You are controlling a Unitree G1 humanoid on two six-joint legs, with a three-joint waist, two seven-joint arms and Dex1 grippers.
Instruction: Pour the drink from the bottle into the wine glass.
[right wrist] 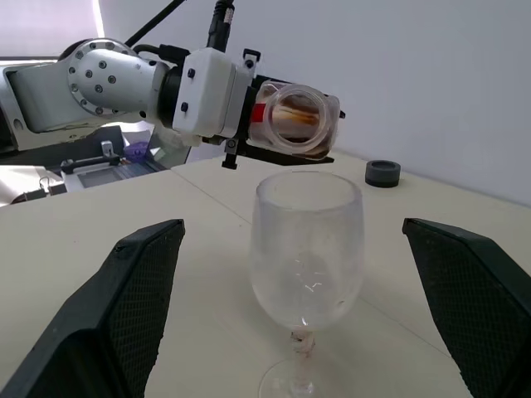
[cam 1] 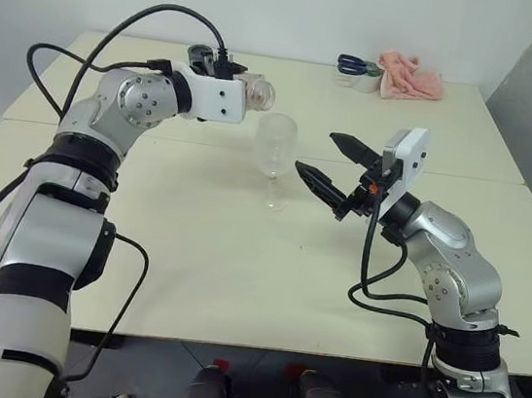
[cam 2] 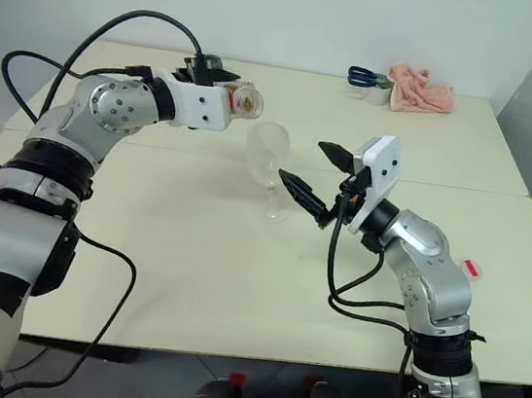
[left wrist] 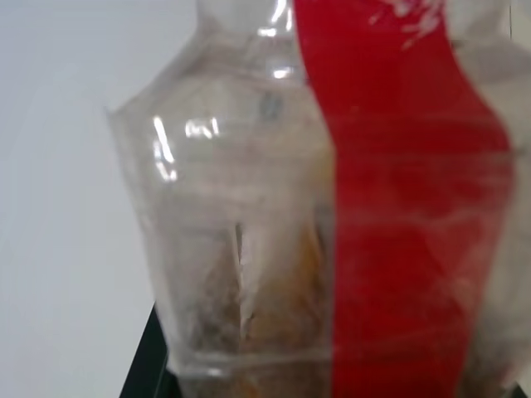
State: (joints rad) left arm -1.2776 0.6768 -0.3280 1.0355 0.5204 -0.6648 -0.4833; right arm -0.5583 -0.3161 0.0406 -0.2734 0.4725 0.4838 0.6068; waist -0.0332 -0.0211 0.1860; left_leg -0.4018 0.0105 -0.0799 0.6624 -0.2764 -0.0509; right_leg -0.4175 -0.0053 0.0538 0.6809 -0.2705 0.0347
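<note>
Bottle (cam 2: pixel 246 100) lies on side, long axis about level, open mouth toward wine glass (cam 2: pixel 270 153). L gripper (right wrist: pixel 236 124) clenched on bottle. Mouth sits at about 11 o'clock from glass rim, a bit above it, not over bowl yet. Drink (right wrist: pixel 292 116) pools low in bottle, none in glass so far. Glass stands upright mid table (cam 2: pixel 188 267). R gripper (cam 2: pixel 313 178) has 2 fingers spread wide, at 3 o'clock of glass, near it, no touch. L arm is one to pour. Next, my guess: bring mouth over bowl, tip more.
</note>
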